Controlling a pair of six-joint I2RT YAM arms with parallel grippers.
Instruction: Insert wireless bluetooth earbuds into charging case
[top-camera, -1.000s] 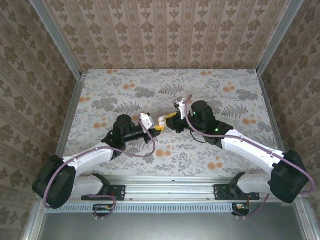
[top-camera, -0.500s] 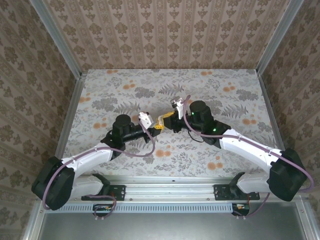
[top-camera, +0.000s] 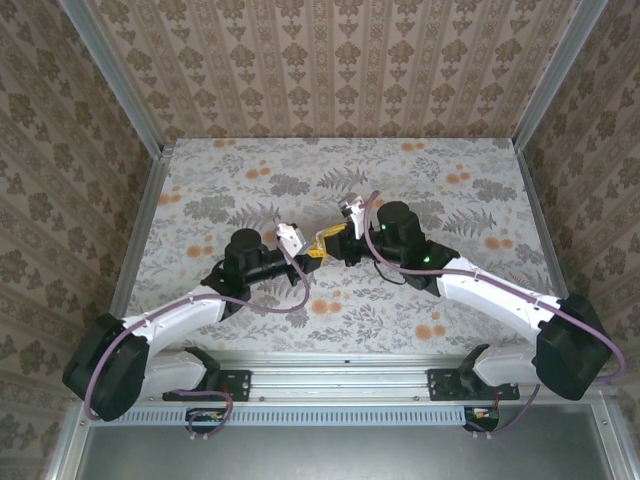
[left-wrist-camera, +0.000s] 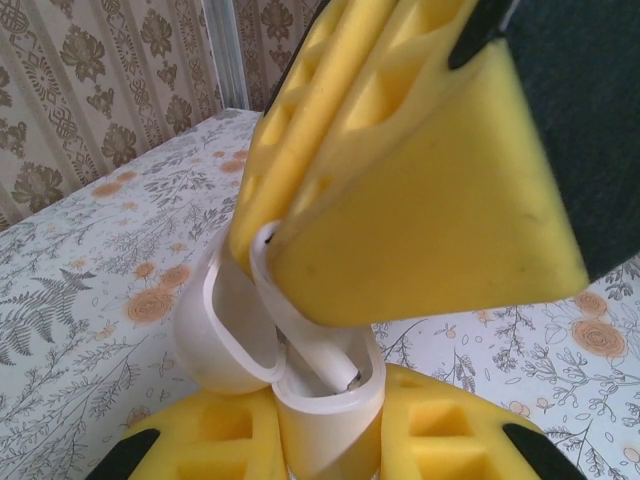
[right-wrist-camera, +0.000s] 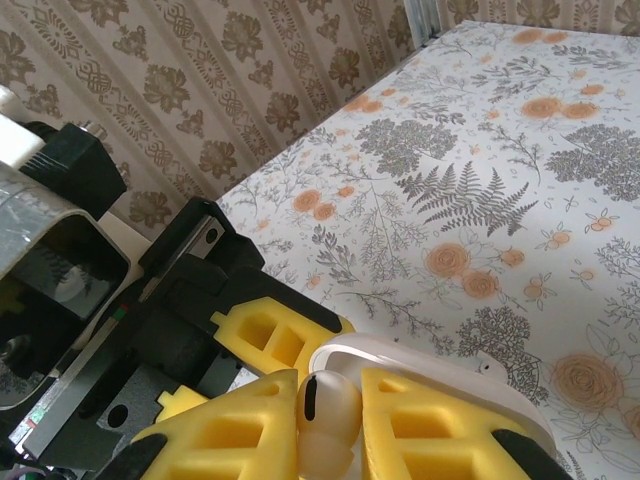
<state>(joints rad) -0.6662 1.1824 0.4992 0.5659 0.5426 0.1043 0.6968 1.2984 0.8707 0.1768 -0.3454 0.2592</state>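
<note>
The charging case (left-wrist-camera: 220, 350) is up off the tabletop (top-camera: 450, 180) with its lid flipped open. Its base is pinched between the yellow foam pads of the left tool (left-wrist-camera: 325, 445). The right tool (right-wrist-camera: 330, 440) sits right on top of it, squeezed narrow around one earbud (right-wrist-camera: 325, 400). That one looks white to me, and it's down at the case's open mouth. Both arms meet near the middle of the floral tabletop, tools basically touching.
</note>
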